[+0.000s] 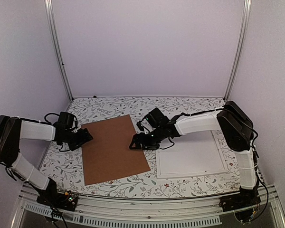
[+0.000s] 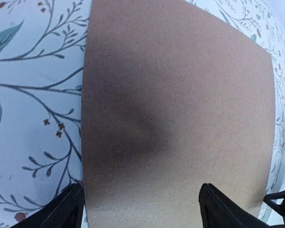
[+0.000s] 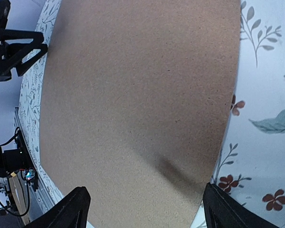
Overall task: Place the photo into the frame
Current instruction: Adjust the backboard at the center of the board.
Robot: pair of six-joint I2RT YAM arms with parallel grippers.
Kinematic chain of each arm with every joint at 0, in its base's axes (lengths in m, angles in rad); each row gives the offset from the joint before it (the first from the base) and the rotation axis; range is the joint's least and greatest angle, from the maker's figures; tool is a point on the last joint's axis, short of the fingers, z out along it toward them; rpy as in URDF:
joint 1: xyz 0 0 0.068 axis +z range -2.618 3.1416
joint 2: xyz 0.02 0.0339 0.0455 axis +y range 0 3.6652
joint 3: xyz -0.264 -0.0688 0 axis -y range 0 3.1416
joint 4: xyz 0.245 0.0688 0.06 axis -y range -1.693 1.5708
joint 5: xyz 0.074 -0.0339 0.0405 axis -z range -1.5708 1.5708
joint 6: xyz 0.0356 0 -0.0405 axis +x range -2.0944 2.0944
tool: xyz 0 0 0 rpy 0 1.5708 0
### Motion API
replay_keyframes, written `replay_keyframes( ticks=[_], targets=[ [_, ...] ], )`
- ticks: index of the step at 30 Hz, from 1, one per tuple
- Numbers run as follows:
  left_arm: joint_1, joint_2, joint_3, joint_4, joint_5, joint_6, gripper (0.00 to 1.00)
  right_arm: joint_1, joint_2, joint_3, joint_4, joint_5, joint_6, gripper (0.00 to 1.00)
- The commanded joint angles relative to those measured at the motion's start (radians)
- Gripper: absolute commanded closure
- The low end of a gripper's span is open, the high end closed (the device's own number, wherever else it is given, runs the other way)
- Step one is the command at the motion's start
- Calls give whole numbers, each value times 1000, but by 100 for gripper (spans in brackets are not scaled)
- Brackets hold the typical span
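Note:
A plain brown backing board (image 1: 113, 149) lies flat in the left half of the table. The photo is out of view. To the board's right lies a white-rimmed rectangle (image 1: 190, 156) that looks like the frame, white inside. My left gripper (image 1: 84, 136) is low at the board's left edge, open, with one fingertip (image 2: 61, 209) over the cloth and the other over the board (image 2: 180, 95). My right gripper (image 1: 136, 142) is low at the board's right edge, also open, with one fingertip over the board (image 3: 133, 95) and the other just past its edge. Neither holds anything.
A floral tablecloth (image 1: 180, 107) covers the table. Metal posts (image 1: 59, 52) and white walls close in the back and sides. The right arm's forearm (image 1: 197, 122) reaches over the frame's far edge. The left gripper (image 3: 14, 47) shows in the right wrist view.

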Motion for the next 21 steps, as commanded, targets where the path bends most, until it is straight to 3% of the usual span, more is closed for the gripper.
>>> replay_keyframes(
  ticks=[1,8,21],
  targets=[
    [20,66,67,-85,12,81,13,34,-46,-78,-25,31,69,12],
    [54,42,48,-136,-36,84,10,12,-34,-9,-60,104,54,8],
    [54,71,-74,-29,220,54,13,-13,79,100,-64,28,55,9]
  ],
)
